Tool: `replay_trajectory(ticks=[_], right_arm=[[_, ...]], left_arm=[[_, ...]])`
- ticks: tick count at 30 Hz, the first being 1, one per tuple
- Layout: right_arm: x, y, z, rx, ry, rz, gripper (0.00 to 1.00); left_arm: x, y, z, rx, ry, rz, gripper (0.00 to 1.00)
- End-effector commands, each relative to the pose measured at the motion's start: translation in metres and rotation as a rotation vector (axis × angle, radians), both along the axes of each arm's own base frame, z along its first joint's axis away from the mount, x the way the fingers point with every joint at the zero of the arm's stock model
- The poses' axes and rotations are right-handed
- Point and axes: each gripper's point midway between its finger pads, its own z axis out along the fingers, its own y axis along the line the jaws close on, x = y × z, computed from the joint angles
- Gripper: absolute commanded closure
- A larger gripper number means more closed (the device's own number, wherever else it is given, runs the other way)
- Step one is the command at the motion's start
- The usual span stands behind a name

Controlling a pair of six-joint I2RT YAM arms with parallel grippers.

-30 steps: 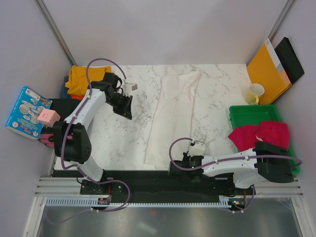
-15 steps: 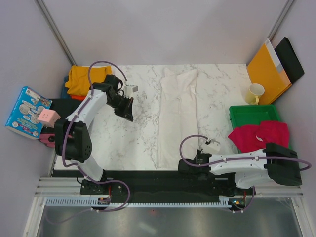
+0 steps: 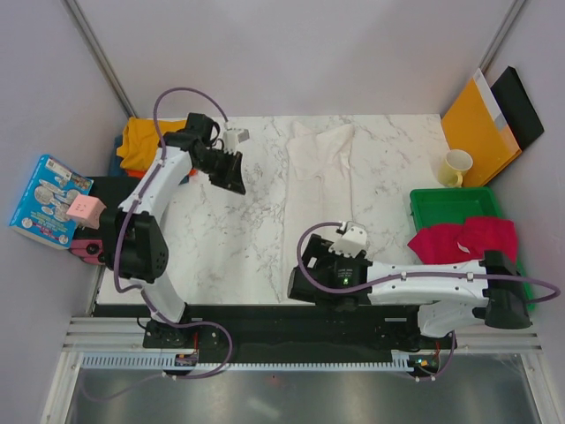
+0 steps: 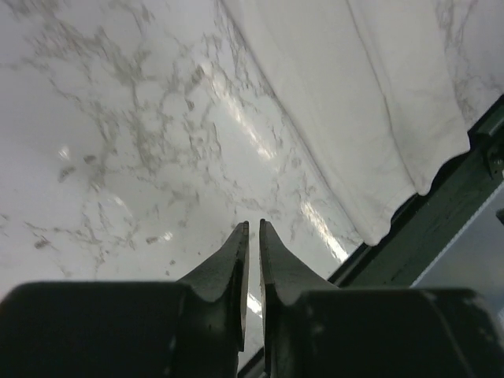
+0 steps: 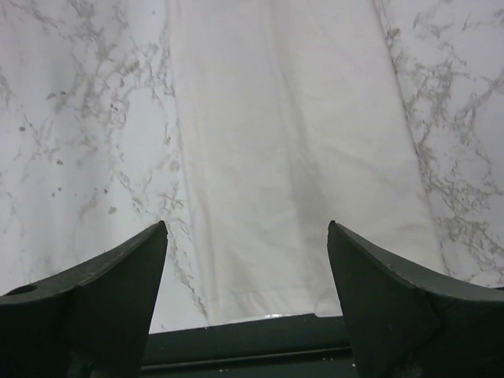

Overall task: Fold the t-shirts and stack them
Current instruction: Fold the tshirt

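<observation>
Down the middle of the table (image 3: 221, 247): white shirt (image 3: 320, 190), soft cloth in a long narrow strip with lengthwise creases, flat on the glossy grey-veined marble.
Right gripper (image 5: 246, 224): over the white shirt's near hem, dark wedge fingers spread wide, empty.
Left gripper (image 4: 252, 227): left of the white shirt above bare marble, tapered fingers nearly pressed together, pinching nothing.
Far left of it: mustard shirt (image 3: 148, 141), folded on a stack.
Right of it: crimson shirt (image 3: 463, 238), crumpled over the green tray (image 3: 441, 203).
</observation>
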Motion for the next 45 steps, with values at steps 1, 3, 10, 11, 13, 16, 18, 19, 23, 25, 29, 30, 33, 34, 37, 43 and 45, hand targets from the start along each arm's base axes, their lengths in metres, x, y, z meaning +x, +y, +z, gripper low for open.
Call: replay_trajectory(ticks=[1, 3, 10, 11, 13, 16, 18, 19, 23, 25, 29, 30, 33, 34, 37, 43, 45], right_arm=[[0.023, -0.016, 0.045, -0.063, -0.121, -0.021, 0.10], [0.026, -0.021, 0.057, -0.060, -0.144, -0.020, 0.12], [0.024, -0.054, 0.076, -0.062, -0.160, -0.045, 0.72], [0.023, -0.059, 0.076, -0.080, -0.155, -0.045, 0.77], [0.023, -0.065, 0.080, -0.087, -0.152, -0.051, 0.77], [0.024, -0.073, 0.082, -0.096, -0.143, -0.063, 0.70], [0.025, -0.078, 0.082, -0.097, -0.133, -0.075, 0.66], [0.025, -0.079, 0.082, -0.097, -0.129, -0.073, 0.64], [0.024, -0.083, 0.083, -0.096, -0.118, -0.078, 0.57], [0.024, -0.084, 0.086, -0.086, -0.119, -0.083, 0.56], [0.023, -0.085, 0.095, -0.027, -0.127, -0.098, 0.54], [0.023, -0.085, 0.098, -0.014, -0.132, -0.101, 0.54], [0.025, -0.085, 0.105, 0.005, -0.148, -0.110, 0.53], [0.025, -0.085, 0.105, 0.003, -0.149, -0.108, 0.53], [0.026, -0.084, 0.103, -0.005, -0.153, -0.114, 0.52], [0.026, -0.082, 0.093, -0.014, -0.144, -0.120, 0.51], [0.026, -0.082, 0.090, -0.023, -0.142, -0.120, 0.48]], left_arm=[[0.055, -0.027, 0.009, -0.075, -0.035, 0.021, 0.84], [0.082, -0.039, 0.016, -0.083, -0.070, 0.031, 0.84], [0.165, -0.113, -0.028, 0.035, -0.193, -0.043, 0.94], [0.169, -0.121, -0.030, 0.047, -0.220, -0.058, 0.95], [0.179, -0.142, -0.032, 0.069, -0.312, -0.096, 0.97], [0.188, -0.162, -0.038, 0.044, -0.368, -0.122, 0.96], [0.185, -0.176, -0.053, 0.059, -0.370, -0.152, 0.96], [0.182, -0.181, -0.058, 0.065, -0.380, -0.182, 0.95], [0.175, -0.193, -0.091, 0.141, -0.367, -0.213, 0.93], [0.175, -0.192, -0.107, 0.182, -0.350, -0.192, 0.91], [0.170, -0.177, -0.129, 0.233, -0.276, -0.167, 0.91], [0.166, -0.170, -0.135, 0.247, -0.244, -0.162, 0.90], [0.158, -0.151, -0.151, 0.286, -0.165, -0.151, 0.90], [0.158, -0.144, -0.157, 0.299, -0.146, -0.142, 0.90], [0.158, -0.120, -0.164, 0.300, -0.073, -0.095, 0.90], [0.170, -0.083, -0.163, 0.285, -0.033, -0.041, 0.91], [0.173, -0.085, -0.151, 0.252, -0.050, -0.038, 0.91]])
